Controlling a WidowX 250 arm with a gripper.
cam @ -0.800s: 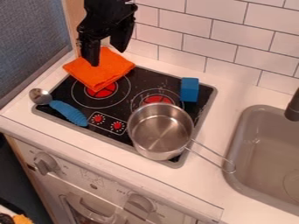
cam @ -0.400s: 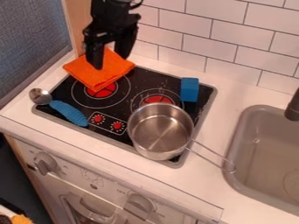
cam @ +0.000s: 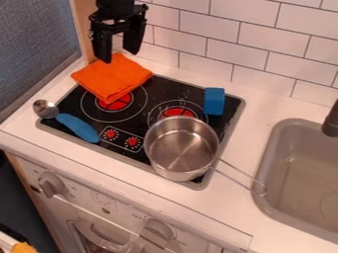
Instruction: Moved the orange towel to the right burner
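Orange and folded, the towel [cam: 112, 79] lies at the far left of the black stovetop [cam: 125, 127] in the camera view, its near corner over part of the left burner [cam: 119, 105] and its far part on the white counter [cam: 231, 217]. The black gripper [cam: 120, 57] hangs above the towel's far corner, its fingers spread apart; whether the left one touches the cloth is hard to judge in the slanted view. A steel pot [cam: 180, 150] stands upright, overlapping the near part of the right burner [cam: 177, 113], with its wire handle [cam: 241, 177] pointing toward the near right, just beside the gray sink [cam: 290, 173]. A blue block [cam: 214, 101] sits just beyond the right burner, to its right. At the left, a spoon [cam: 78, 127] with a blue handle lies across the stovetop's edge, its metal bowl over the counter.
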